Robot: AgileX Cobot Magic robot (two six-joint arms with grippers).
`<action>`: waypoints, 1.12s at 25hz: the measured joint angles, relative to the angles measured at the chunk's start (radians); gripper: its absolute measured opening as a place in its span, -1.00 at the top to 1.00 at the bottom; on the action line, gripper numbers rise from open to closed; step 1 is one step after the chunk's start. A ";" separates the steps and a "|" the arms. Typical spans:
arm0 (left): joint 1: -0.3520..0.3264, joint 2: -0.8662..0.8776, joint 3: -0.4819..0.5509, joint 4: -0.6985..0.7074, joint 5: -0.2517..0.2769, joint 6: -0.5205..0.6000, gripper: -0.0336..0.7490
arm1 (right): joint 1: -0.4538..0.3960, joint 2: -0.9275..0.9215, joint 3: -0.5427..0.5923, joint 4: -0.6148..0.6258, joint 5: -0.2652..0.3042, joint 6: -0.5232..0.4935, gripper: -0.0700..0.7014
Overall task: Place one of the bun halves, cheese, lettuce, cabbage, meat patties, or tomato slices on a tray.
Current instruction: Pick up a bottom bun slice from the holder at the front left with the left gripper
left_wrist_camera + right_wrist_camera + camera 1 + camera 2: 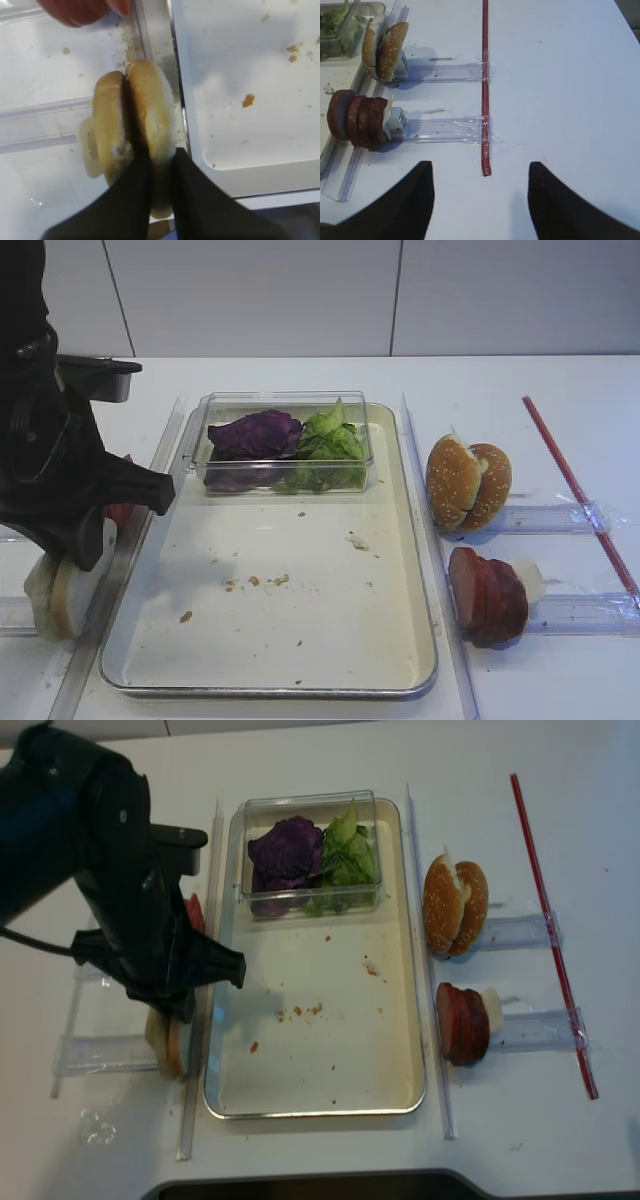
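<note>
The black left hand (pixel 157 165) is pinched on the right-hand one of two pale, flat, round bun halves (pixel 152 107) standing on edge beside the rim of the large cream-coloured rectangular tray (pixel 300 580); its fingertips are buried between and around the discs, and in the high views the arm hides most of the grip. The black right hand (pixel 480 192) hangs spread over the white counter (pixel 560 90), only its fingertips in frame. A reddish stack (pixel 82 6) is cut off at the top edge of the left wrist view.
</note>
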 joint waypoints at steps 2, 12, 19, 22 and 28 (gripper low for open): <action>0.000 0.000 0.000 0.001 0.000 0.000 0.72 | 0.000 0.000 0.000 0.000 0.000 0.000 -0.30; 0.000 -0.009 -0.059 -0.007 0.016 -0.002 0.74 | 0.000 0.000 0.000 0.000 0.000 0.000 -0.30; 0.000 -0.062 -0.062 -0.031 0.002 -0.006 0.75 | 0.000 0.000 0.000 0.000 0.000 0.000 -0.30; 0.000 -0.077 -0.062 -0.045 0.002 -0.011 0.75 | 0.000 0.000 0.000 0.000 0.000 0.000 -0.30; 0.000 -0.082 -0.062 -0.166 0.002 0.016 0.75 | 0.000 0.000 0.000 0.000 0.000 0.000 -0.30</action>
